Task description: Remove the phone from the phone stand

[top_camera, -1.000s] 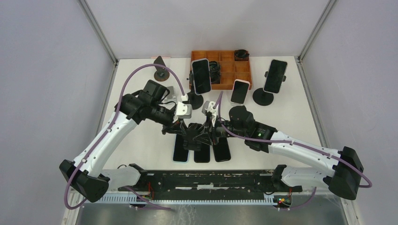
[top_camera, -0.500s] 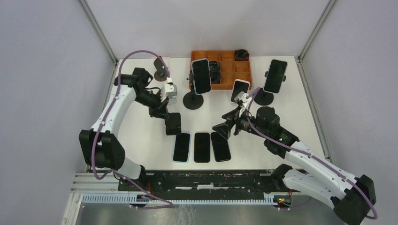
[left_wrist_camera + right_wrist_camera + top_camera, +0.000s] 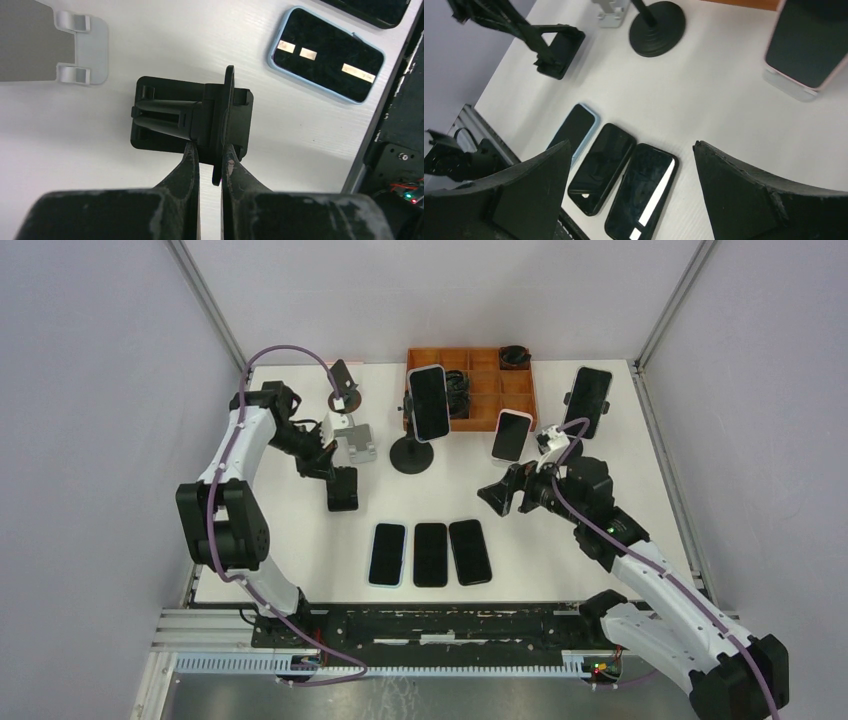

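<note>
The left pincer [image 3: 209,150] grips an empty black phone stand [image 3: 190,117] at the left, the right pincer [image 3: 505,496] gapes wide and holds nothing, and three phones [image 3: 430,554] lie flat side by side on the surface [image 3: 300,540].

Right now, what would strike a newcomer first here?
A row of flat phones lies at the near centre of the table, and upright phones perch on stands at the back by an orange tray. The left pincer pinches a small black stand; the right pincer hangs wide open, empty.
</note>
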`<control>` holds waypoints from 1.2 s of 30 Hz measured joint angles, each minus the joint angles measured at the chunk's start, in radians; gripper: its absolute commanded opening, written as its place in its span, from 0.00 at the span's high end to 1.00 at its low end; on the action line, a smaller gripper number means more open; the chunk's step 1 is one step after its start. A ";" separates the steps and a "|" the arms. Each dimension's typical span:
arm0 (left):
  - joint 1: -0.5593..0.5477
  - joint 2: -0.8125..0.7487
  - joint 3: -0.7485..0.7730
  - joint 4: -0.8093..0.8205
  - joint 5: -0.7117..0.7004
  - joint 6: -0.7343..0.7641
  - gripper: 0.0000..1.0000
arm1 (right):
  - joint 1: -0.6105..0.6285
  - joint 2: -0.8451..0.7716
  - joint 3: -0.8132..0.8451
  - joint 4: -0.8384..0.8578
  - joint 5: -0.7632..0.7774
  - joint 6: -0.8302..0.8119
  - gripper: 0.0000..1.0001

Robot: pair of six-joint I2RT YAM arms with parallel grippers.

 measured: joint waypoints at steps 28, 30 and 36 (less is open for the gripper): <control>0.000 0.064 -0.038 0.100 0.029 0.133 0.00 | -0.281 0.335 -0.063 0.186 0.159 -0.031 0.02; 0.000 0.053 0.015 0.063 0.045 0.133 0.00 | -0.294 0.392 -0.063 0.232 0.154 -0.047 0.02; 0.000 0.005 0.150 -0.082 0.111 0.127 0.00 | -0.313 0.560 -0.050 0.391 0.107 -0.076 0.02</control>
